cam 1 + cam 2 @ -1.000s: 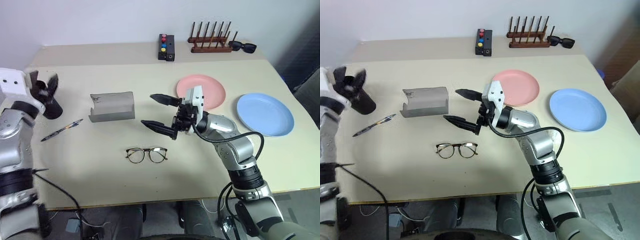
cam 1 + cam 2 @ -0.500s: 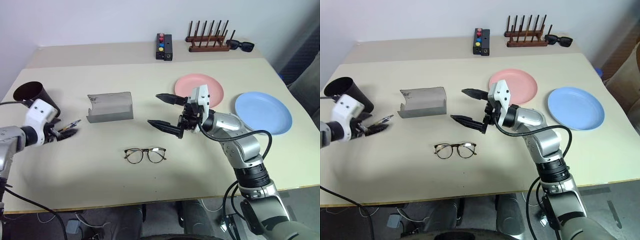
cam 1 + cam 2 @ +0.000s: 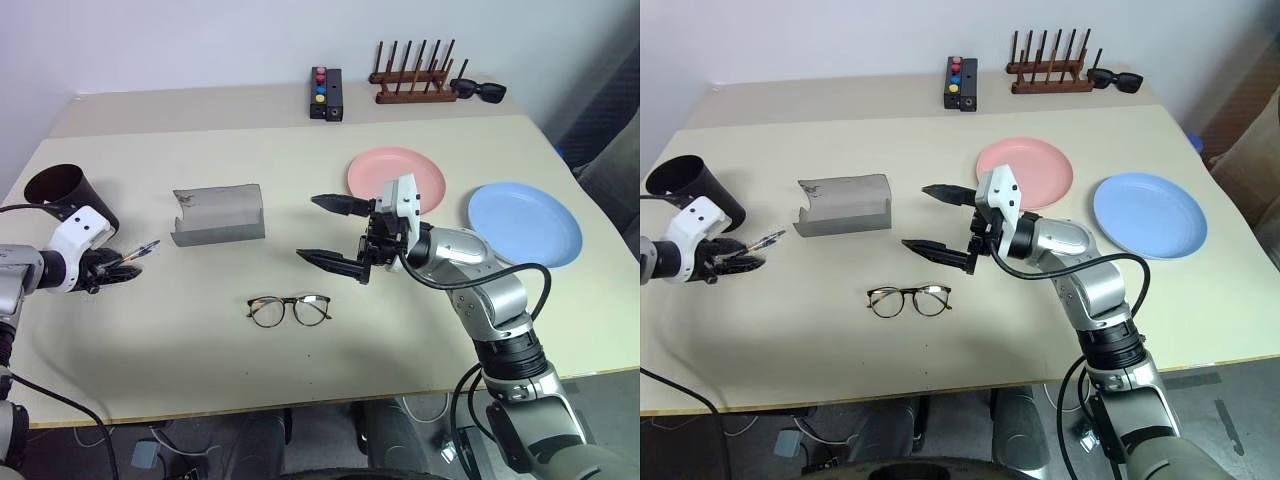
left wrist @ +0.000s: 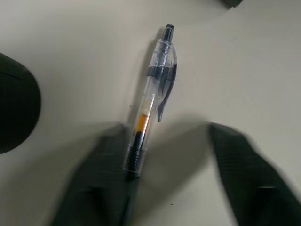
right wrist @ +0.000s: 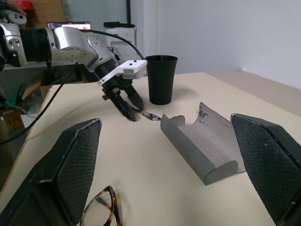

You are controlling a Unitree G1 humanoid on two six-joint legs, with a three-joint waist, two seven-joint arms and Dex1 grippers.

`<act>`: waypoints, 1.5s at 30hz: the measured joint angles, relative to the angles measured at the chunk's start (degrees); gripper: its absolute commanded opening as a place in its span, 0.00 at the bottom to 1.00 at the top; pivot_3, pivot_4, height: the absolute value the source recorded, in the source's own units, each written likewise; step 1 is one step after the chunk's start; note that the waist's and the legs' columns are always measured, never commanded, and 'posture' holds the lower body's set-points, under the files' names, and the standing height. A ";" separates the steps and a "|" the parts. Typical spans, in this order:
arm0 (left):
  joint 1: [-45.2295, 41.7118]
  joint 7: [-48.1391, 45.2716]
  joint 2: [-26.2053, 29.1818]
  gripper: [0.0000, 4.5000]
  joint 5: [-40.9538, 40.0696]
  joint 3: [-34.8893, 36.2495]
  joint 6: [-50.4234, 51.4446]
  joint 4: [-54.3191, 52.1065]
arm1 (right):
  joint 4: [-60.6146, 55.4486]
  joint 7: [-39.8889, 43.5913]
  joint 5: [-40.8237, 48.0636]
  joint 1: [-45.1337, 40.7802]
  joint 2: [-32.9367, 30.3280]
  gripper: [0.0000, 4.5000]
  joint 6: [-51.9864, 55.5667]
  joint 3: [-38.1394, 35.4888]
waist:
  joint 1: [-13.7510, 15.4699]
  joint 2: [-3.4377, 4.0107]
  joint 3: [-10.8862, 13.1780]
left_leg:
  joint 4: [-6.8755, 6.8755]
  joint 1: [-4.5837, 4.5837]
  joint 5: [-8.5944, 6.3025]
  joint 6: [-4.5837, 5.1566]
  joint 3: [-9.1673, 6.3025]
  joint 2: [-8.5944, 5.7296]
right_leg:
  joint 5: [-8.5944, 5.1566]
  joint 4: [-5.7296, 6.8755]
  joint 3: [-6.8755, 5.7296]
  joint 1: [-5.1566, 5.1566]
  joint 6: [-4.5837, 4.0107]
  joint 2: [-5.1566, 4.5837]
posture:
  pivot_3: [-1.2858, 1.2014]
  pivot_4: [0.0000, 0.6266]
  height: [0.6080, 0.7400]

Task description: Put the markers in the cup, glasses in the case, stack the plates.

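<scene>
- Pen [image 4: 150, 103] flat on table [image 3: 300, 370], left of frame beside cup [image 3: 62, 190].
- Left gripper [image 3: 118, 270] straddles its tip, fingers [image 4: 101, 188] part-closed, not clamped.
- Right gripper [image 3: 335, 232] wide, empty, mid-frame.
- Risk: off-centre pinch may roll or skid the slim barrel away.

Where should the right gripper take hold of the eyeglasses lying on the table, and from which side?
Probably the bridge of the glasses, from straight above. They lie flat and folded on the table, so the thin bridge between the round lenses seems the narrowest central part; the right gripper, its jaws wide open, hovers just behind them.
</scene>
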 measured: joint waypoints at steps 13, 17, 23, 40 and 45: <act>8.57 4.59 -0.40 0.01 -2.12 7.16 2.93 -9.92 | -1.00 0.34 0.63 0.20 -0.11 1.00 0.57 0.08 | -0.06 0.00 0.00 | 0.00 -0.01 0.00 0.00 0.02 0.02 | 0.00 0.09 0.06 -0.07 0.00 -0.01 | 0.52 0.24 0.95; 14.36 8.86 -4.58 0.01 -7.88 17.99 4.75 -21.60 | -1.35 0.49 1.12 0.50 0.17 1.00 1.46 0.64 | 0.27 -0.01 0.00 | 0.05 -0.04 0.00 0.00 -0.02 0.01 | 0.00 0.08 0.05 -0.06 -0.01 -0.04 | 0.52 0.24 0.95; 15.94 13.89 -12.57 0.01 -18.66 32.31 4.28 -35.45 | -1.20 0.65 1.14 0.76 1.08 1.00 1.46 1.12 | 0.32 -0.03 -0.01 | 0.07 -0.03 0.00 -0.01 -0.02 0.01 | 0.01 0.03 0.04 -0.04 -0.01 -0.04 | 0.52 0.24 0.95; -6.96 51.81 -20.00 0.01 -2.48 34.64 -28.27 -9.87 | 2.01 -5.04 0.35 -2.21 10.47 1.00 -4.40 0.66 | 0.19 -0.07 -0.04 | 0.12 0.00 0.01 -0.03 -0.01 -0.04 | 0.03 0.18 0.05 -0.03 0.01 -0.02 | 0.52 0.24 0.95; -9.82 53.50 -20.57 0.01 -2.13 33.20 -34.69 0.13 | 2.13 -6.85 -0.19 -1.87 12.30 1.00 -5.57 0.97 | 0.19 -0.08 -0.05 | 0.15 0.01 0.01 -0.03 -0.01 -0.05 | 0.03 0.28 0.05 -0.04 0.01 -0.02 | 0.52 0.24 0.95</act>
